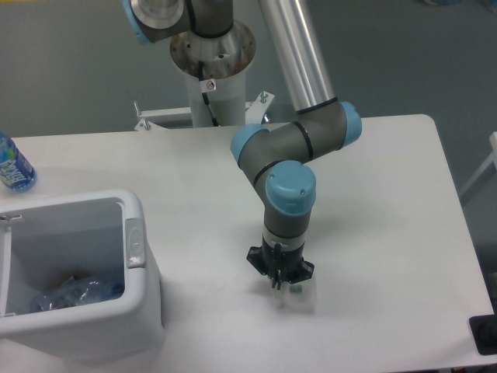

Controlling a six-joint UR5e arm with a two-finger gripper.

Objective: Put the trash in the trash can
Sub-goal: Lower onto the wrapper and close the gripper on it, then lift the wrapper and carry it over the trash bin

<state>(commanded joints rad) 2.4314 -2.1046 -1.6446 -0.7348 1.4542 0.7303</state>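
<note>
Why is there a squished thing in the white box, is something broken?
Nothing looks broken. The crushed bottle lies in the trash can, where trash belongs. The gripper closes over a blurry crumpled wrapper on the table.

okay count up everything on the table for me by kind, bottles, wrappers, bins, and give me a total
Bottles: 2, a crushed bottle lying inside the bin and an upright bottle with a blue label at the table's left edge.
Wrappers: 1, the crumpled wrapper under the gripper.
Bins: 1, the white trash can.
Total: 4.

Claw (278, 286) apparently pinching wrapper (295, 297) on table (388, 194).
</note>
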